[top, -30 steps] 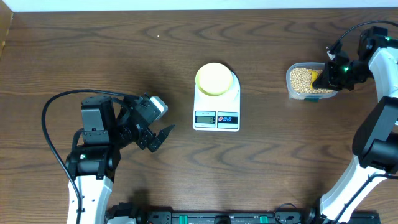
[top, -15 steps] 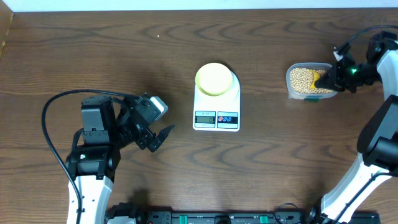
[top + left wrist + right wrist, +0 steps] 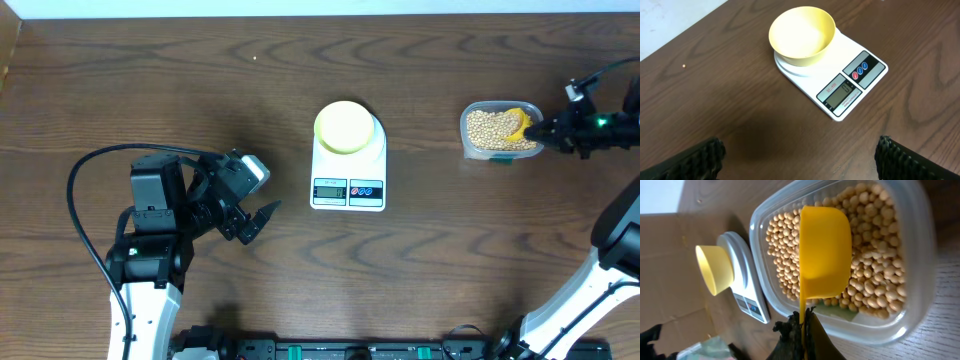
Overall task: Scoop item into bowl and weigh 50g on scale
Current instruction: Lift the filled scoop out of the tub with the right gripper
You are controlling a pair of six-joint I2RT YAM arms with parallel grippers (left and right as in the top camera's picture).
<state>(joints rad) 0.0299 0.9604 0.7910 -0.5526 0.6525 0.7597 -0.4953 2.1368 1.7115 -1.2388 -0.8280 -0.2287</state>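
The pale yellow bowl (image 3: 344,126) sits empty on the white scale (image 3: 348,180) at the table's middle; both show in the left wrist view, bowl (image 3: 802,35) on scale (image 3: 860,80). Beige beans (image 3: 487,129) fill a clear tub (image 3: 468,140) at the right. My right gripper (image 3: 548,130) is shut on the handle of a bright yellow scoop (image 3: 823,255), whose cup lies over the beans (image 3: 865,280) inside the tub (image 3: 920,265). My left gripper (image 3: 262,218) is open and empty, left of and below the scale, its fingertips (image 3: 897,155) wide apart.
A black cable (image 3: 80,215) loops around the left arm's base. The right arm reaches in from the right edge. A tiny pale speck (image 3: 684,65) lies on the brown wood table (image 3: 200,90).
My right arm has drawn back to the right, and the scoop has shifted toward the tub's right side. The left arm has not moved.
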